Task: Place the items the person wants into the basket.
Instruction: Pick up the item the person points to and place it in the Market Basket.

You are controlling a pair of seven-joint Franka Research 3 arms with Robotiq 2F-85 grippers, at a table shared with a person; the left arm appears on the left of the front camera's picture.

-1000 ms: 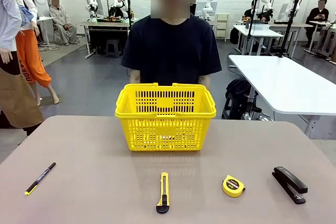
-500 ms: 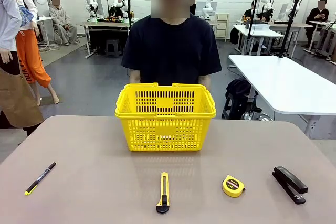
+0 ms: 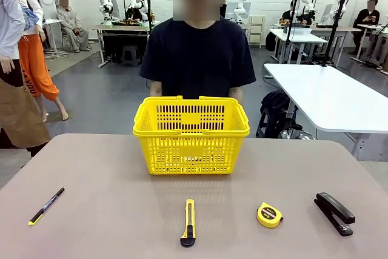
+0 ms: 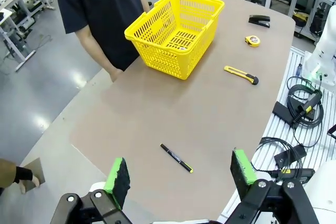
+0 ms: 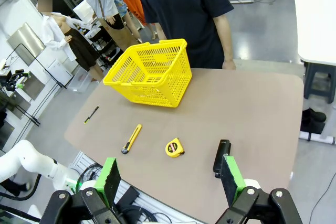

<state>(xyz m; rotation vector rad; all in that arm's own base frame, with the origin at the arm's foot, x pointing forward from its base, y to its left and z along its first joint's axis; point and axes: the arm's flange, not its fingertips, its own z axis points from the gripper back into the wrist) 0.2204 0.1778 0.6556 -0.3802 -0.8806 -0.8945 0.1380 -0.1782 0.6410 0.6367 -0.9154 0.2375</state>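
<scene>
The yellow basket (image 3: 191,134) stands at the far middle of the table, in front of the person (image 3: 200,53) in a dark T-shirt, whose arms hang down behind it. Along the near edge lie a yellow-and-black tape measure (image 3: 269,215) and, right of it, a black stapler (image 3: 334,213). In the left wrist view my left gripper (image 4: 180,174) hangs open and empty high above the table, far from the basket (image 4: 176,32). My right gripper (image 5: 171,177) is likewise open and empty, high above the tape measure (image 5: 174,148) and stapler (image 5: 221,157).
A yellow-and-black utility knife (image 3: 189,222) lies at the near middle. A slim black pen with a yellow tip (image 3: 46,205) lies at the near left. Cables and boxes (image 4: 296,114) sit beyond the table's near edge. Another white table (image 3: 327,98) stands at the right.
</scene>
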